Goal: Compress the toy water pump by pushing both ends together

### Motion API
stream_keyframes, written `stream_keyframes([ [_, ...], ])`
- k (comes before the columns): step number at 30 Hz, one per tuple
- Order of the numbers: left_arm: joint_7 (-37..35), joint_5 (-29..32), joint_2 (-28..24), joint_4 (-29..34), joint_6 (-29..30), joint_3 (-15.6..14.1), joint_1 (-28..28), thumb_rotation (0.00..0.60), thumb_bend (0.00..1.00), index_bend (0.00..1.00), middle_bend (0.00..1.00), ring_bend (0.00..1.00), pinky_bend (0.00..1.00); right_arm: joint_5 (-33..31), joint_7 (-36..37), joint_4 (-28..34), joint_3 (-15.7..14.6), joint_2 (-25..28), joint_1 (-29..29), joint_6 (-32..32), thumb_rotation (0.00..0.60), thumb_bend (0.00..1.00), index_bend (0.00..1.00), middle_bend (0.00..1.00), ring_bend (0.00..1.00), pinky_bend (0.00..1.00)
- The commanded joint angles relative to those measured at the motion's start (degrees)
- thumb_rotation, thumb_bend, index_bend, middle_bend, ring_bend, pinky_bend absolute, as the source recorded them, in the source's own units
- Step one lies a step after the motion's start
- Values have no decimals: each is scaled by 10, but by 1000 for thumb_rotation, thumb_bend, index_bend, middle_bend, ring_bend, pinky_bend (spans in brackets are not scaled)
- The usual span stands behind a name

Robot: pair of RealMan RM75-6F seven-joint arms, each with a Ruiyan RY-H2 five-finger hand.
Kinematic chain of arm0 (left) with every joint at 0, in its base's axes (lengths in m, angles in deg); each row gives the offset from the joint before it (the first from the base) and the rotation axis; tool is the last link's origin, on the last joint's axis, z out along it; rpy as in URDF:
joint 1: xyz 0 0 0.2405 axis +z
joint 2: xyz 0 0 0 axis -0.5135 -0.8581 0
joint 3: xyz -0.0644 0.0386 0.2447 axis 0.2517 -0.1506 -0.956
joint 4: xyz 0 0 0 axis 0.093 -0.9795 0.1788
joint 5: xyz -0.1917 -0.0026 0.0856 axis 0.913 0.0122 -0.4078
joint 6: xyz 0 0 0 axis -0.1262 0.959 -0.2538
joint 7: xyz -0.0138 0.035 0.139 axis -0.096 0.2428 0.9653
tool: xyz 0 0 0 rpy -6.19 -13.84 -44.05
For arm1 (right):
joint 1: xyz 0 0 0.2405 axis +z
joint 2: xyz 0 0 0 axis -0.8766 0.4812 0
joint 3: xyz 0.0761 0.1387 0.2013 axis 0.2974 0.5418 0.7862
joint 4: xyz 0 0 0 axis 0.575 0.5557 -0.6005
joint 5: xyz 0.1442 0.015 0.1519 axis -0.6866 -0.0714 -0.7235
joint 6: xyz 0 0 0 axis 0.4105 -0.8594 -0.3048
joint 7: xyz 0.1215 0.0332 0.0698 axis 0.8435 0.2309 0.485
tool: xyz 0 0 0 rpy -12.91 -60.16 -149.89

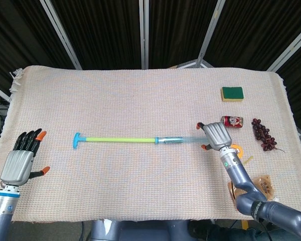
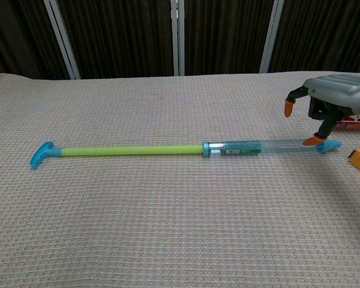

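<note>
Green-rodded and fully extended, the toy water pump (image 1: 145,139) lies across the worktop (image 1: 140,95), its blue nozzle end under the right robot hand (image 1: 216,135), fingers spread and holding nothing, while the left robot hand (image 1: 21,163) hovers open near the worktop's edge.

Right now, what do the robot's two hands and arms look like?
Both match. The left robot hand has a silver-grey ribbed back plate, black fingers and orange fingertips. The right robot hand has the same silver plate and orange tips; the chest view shows black linkages beneath it. Each sits on a silver wrist cuff leading into a rounded blue-grey arm.
</note>
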Motion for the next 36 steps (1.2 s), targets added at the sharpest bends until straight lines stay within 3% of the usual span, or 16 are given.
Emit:
stream_keyframes([
  [1,1,2,1,-1,-1,1,0,600,0,0,0,0,0,-11,-16,-34,0,-27,18,-11,600,73,424,1000,1000,1000],
  [10,4,11,4,-8,-6,3,-1,600,0,0,0,0,0,-27,-39,-101,-9,-69,36,-23,600,146,477,1000,1000,1000],
  [29,4,15,7,-12,-13,3,-3,600,0,0,0,0,0,-48,-48,-135,-20,-82,41,-39,600,169,493,1000,1000,1000],
  [36,5,24,10,-18,-27,5,-9,600,0,0,0,0,0,-55,-54,-143,-20,-86,43,-39,600,297,616,1000,1000,1000],
])
